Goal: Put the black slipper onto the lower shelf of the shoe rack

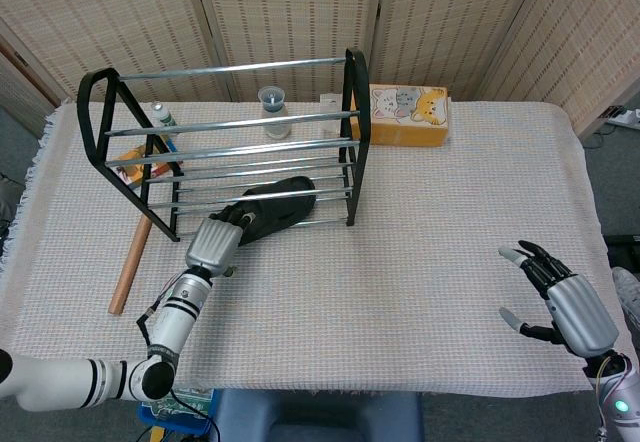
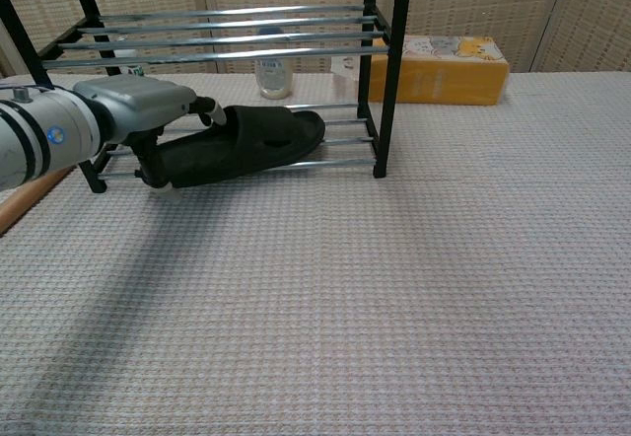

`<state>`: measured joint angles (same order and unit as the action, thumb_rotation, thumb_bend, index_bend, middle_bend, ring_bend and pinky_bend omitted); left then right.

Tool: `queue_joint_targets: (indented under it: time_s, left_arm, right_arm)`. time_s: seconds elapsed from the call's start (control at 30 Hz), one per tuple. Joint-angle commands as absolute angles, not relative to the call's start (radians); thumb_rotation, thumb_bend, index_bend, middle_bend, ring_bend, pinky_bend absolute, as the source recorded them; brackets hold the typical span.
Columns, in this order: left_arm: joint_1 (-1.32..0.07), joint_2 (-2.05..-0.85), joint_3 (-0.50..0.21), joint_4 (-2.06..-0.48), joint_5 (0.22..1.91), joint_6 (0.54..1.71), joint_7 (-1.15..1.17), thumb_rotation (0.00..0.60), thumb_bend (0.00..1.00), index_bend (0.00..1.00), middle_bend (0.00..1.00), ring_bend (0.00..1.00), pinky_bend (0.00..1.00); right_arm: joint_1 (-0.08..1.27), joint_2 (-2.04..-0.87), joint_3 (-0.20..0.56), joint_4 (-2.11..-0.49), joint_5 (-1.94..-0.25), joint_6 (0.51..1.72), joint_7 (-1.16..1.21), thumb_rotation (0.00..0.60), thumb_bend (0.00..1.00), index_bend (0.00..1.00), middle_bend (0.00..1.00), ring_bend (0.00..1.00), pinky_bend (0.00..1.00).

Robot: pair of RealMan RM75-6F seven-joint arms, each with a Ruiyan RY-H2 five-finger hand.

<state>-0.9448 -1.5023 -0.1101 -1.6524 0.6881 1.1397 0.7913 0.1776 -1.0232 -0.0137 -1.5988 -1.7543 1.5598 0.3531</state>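
The left hand (image 2: 148,120), at frame left, grips the heel of the black slipper (image 2: 246,142), which points right along the lower shelf (image 2: 335,163); the right hand (image 1: 565,302) is open and well apart

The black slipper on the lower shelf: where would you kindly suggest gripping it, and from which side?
Probably the heel end of the black slipper, from the rack's open front-left. That end overhangs the lower shelf toward the table, where the left robot hand already is; the toe lies in among the rails under the upper shelf.
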Motion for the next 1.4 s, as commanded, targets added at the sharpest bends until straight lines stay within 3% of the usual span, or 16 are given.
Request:
queue_joint_targets:
  time_s: [0.03, 0.67, 1.1, 1.4]
  left_arm:
    - [-0.906, -1.472, -0.067, -1.665, 0.767, 1.125, 0.739, 0.600, 0.13, 0.18, 0.20, 0.13, 0.34]
    - [-0.787, -1.297, 0.022, -1.802, 0.713, 1.117, 0.702, 0.600, 0.13, 0.18, 0.20, 0.13, 0.34]
    - [-0.825, -1.363, -0.046, -1.692, 0.571, 1.060, 0.717, 0.600, 0.13, 0.18, 0.20, 0.13, 0.34]
    - [-0.852, -1.384, -0.068, -1.713, 0.548, 1.038, 0.726, 0.600, 0.13, 0.18, 0.20, 0.13, 0.34]
  right_arm:
    - [0.177, -1.022, -0.014, -1.601, -1.754, 1.560, 0.351, 0.600, 0.27, 0.10, 0.20, 0.14, 0.24]
    - [0.184, -1.021, -0.011, -1.605, -1.753, 1.549, 0.346, 0.600, 0.27, 0.10, 0.20, 0.14, 0.24]
    - [0.179, -1.017, -0.014, -1.607, -1.753, 1.555, 0.343, 0.600, 0.27, 0.10, 0.20, 0.14, 0.24]
    - [0.176, -1.014, -0.014, -1.612, -1.753, 1.558, 0.338, 0.600, 0.27, 0.10, 0.20, 0.14, 0.24]
